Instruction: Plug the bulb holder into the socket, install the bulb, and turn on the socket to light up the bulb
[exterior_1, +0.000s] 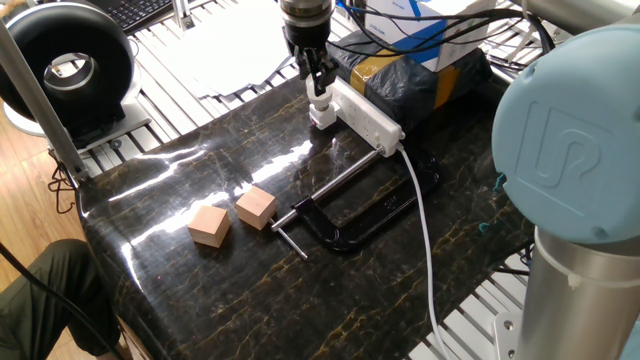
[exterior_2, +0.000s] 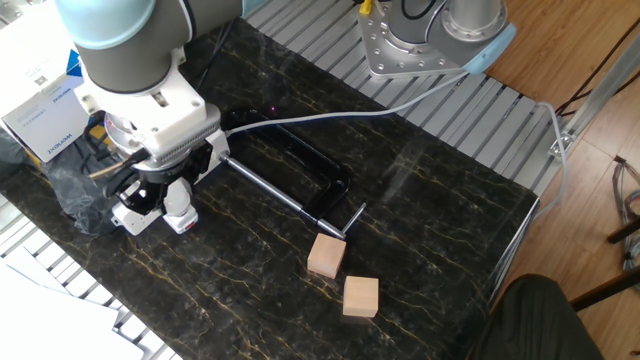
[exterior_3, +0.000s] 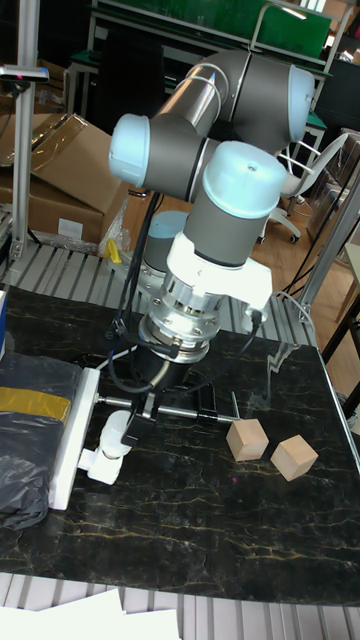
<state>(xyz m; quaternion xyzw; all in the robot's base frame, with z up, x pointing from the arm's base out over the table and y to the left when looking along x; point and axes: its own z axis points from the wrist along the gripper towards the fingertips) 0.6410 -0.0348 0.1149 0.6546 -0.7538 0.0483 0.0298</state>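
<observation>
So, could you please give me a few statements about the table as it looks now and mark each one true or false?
1. Two tan wooden cubes lie apart from the long white power strip. True.
2. The black metal C-clamp stands upright. False: it lies flat on the dark marble table.
3. The gripper is at the small white bulb over the white cube-shaped bulb holder at the strip's end. True.
4. The thick white cable is unplugged from the strip. False: it runs from the strip's end.
</observation>
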